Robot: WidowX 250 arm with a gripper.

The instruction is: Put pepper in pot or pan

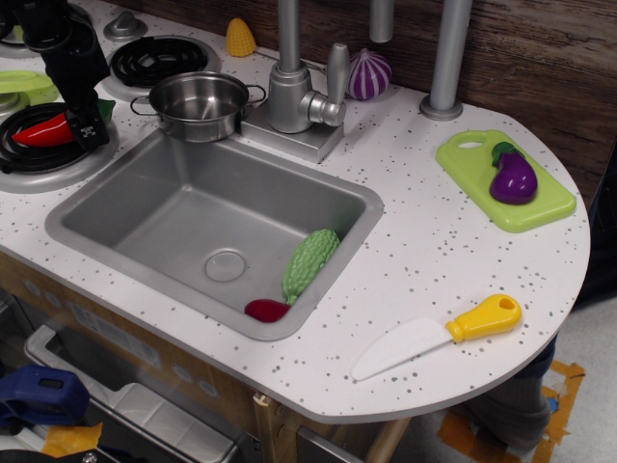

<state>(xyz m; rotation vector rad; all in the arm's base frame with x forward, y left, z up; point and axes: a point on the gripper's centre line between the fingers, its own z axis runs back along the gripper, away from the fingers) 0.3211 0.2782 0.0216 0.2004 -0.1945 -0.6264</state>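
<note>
The red chili pepper [39,130] lies on the front left burner [48,159], its green stem cap [105,109] pointing right toward the pot. My black gripper [89,127] stands low over the pepper's stem end and covers that part. From this angle I cannot make out whether its fingers are closed on the pepper. The small shiny steel pot [200,104] sits empty at the sink's back left corner, just right of the gripper, with its loop handles out to the sides.
The grey sink basin [183,212] holds a bumpy green gourd [309,264] and a dark red lump [267,310]. A faucet [294,92] rises to the right of the pot. A green board with an eggplant [513,177] and a yellow-handled knife [439,336] lie to the right.
</note>
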